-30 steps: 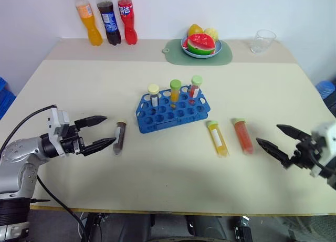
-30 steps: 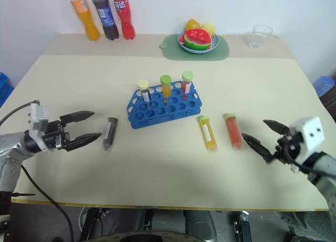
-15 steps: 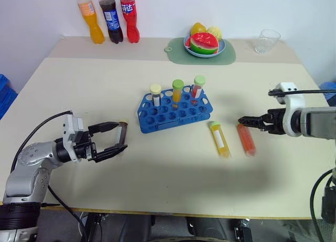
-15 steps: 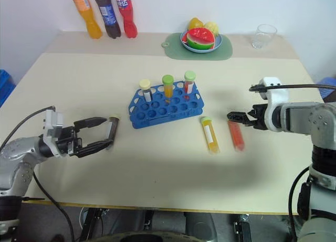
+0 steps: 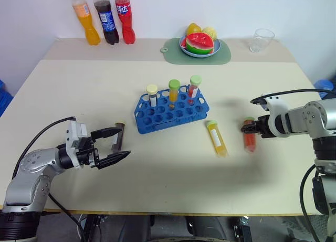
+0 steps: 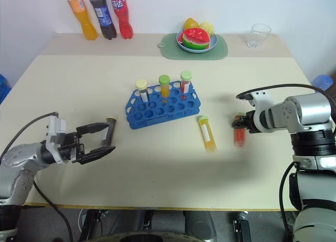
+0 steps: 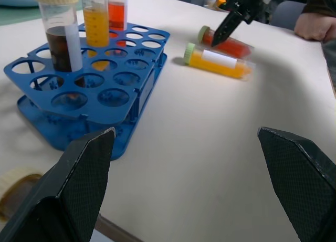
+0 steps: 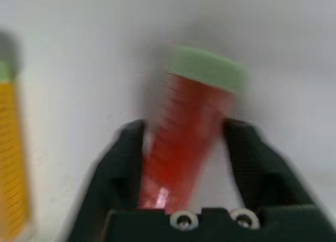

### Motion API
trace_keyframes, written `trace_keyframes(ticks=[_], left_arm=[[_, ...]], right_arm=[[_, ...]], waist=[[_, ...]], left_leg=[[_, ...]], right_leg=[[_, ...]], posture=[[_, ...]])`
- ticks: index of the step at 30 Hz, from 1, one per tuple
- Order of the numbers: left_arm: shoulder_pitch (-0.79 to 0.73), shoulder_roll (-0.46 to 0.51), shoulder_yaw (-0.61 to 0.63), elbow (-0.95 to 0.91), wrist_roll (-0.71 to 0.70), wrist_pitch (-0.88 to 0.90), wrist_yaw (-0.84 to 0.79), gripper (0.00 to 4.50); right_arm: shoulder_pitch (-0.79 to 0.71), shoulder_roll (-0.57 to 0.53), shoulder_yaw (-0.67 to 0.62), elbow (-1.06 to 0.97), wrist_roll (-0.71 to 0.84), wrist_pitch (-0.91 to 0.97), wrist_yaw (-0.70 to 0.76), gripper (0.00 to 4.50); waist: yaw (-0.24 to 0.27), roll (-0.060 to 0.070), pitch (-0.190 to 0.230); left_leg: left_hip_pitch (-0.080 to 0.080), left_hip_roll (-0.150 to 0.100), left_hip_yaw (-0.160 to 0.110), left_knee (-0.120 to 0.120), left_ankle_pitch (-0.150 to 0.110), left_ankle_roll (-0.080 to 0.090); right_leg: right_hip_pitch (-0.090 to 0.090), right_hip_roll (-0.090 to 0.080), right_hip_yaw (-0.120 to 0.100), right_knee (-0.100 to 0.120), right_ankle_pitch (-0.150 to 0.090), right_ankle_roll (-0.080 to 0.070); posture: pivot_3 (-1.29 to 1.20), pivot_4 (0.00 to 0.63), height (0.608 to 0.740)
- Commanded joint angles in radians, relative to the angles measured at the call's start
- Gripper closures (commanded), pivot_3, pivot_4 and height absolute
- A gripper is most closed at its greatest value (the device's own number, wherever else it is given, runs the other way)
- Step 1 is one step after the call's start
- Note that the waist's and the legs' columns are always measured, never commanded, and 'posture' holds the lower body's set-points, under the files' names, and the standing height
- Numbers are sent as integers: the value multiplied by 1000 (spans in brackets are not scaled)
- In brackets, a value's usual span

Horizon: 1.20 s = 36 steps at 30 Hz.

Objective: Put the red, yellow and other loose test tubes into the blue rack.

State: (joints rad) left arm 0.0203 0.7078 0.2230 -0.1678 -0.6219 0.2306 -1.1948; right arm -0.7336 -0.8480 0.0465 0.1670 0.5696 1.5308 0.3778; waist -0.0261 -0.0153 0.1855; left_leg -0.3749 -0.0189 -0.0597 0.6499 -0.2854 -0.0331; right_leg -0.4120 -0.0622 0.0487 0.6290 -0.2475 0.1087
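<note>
Right end effector, at the frame's right, clamps the red tube near its cap — an off-centre hold risks tilting; left end effector gapes apart.

From the head you are looking forward and down over the table through two near-identical eyes, while your left wrist camera is skimming low toward the blue rack and your right wrist camera is pressing close on the red tube.

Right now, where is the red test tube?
In the head views the red tube lies on the table's right side, beside the yellow tube, right of the blue rack, between the right claw's fingers.
</note>
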Motion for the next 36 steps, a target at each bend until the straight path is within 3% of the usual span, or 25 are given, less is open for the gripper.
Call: trace_keyframes(ticks=[1, 5, 7, 12, 15, 17, 25, 28, 36], left_arm=[[13, 4, 29, -38, -18, -1, 7, 0], [15, 0, 23, -40, -18, -1, 13, 0], [12, -4, 20, -36, -17, -2, 16, 0], [1, -11, 16, -26, -17, -4, 25, 0], [-4, -24, 9, -24, -14, -6, 33, 0], [-1, -33, 2, -28, -7, -10, 37, 0], [-3, -72, -22, -43, -1, -5, 71, 0], [-8, -82, -20, -40, -3, -3, 82, 0], [-20, -71, -12, -34, -6, -7, 77, 0]], right_arm=[[4, -3, 40, -36, -18, -23, 47, 3617], [54, -65, 80, -125, -53, -120, 115, 3617], [102, -82, 32, -198, -49, -232, 169, 3617], [219, 28, -187, -372, 60, -501, 302, 3617], [312, 93, -199, -444, 56, -721, 414, 3617], [357, 177, -199, -453, 10, -887, 402, 3617], [338, 443, -70, -170, -333, -1522, 270, 3617], [282, 518, -68, -57, -386, -1626, 187, 3617], [230, 571, -39, 47, -402, -1743, 213, 3617]], waist=[[-3, 0, 0], [-7, 0, 0], [-5, 0, 0], [-16, 1, 1], [-15, 1, 1], [-14, 0, 1], [-16, 1, 1], [-18, 1, 1], [-18, 1, 1]], left_leg=[[0, 0, 0, 0, 0, 0], [0, 0, 0, 0, 0, 0], [-1, 0, 0, 0, 0, 0], [0, 0, 0, 0, 0, 0], [0, 0, 0, 0, 0, 0], [0, 0, 0, -1, 0, 0], [1, 0, -1, 0, 0, 0], [1, 0, -1, 0, 0, 0], [1, 0, -1, -1, 0, -1]], right_leg=[[0, 0, 0, 0, 0, 0], [0, 0, 0, 0, 0, 0], [0, 0, 0, 0, 0, 0], [0, 0, 0, 0, 0, 1], [0, 1, 0, 1, 0, 1], [1, 1, -1, 0, 0, 1], [1, -1, 1, 1, 0, 1], [0, 0, 1, 2, 0, 0], [-1, -1, 1, 2, 0, 0]], posture=[[0, 150, 740], [0, 150, 740], [0, 150, 740], [0, 150, 740], [0, 150, 740], [0, 150, 740], [0, 150, 740], [0, 150, 740], [0, 150, 740]])
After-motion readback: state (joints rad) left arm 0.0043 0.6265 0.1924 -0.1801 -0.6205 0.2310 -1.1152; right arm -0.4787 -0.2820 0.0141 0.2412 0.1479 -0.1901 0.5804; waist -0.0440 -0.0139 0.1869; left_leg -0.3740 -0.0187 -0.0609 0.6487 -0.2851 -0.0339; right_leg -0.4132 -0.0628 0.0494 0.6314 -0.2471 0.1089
